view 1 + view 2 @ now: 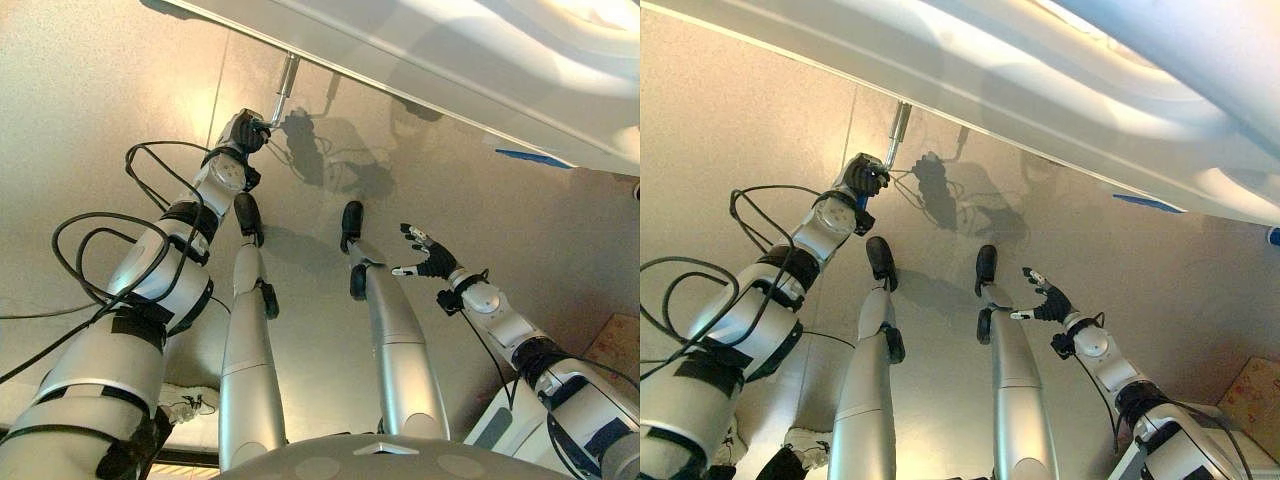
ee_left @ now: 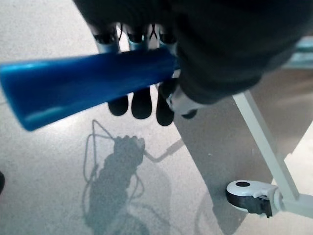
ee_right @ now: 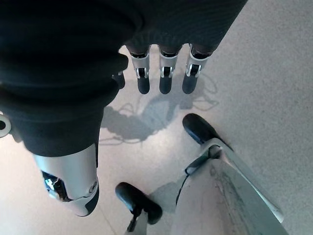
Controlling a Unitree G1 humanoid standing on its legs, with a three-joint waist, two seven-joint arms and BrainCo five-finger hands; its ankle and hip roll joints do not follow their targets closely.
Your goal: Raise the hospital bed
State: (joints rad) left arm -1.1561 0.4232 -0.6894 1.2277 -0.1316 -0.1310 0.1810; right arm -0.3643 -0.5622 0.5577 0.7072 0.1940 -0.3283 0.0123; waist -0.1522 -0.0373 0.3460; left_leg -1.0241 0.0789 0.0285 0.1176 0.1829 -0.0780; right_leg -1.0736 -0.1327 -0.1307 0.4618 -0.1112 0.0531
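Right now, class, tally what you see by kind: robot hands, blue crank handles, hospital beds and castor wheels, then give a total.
Robot hands: 2, the left robot hand and the right robot hand
Blue crank handle: 1
Hospital bed: 1
Castor wheel: 1
Total: 5

Crank handle sticks out past bed frame; caster close by; right hand over bare floor.
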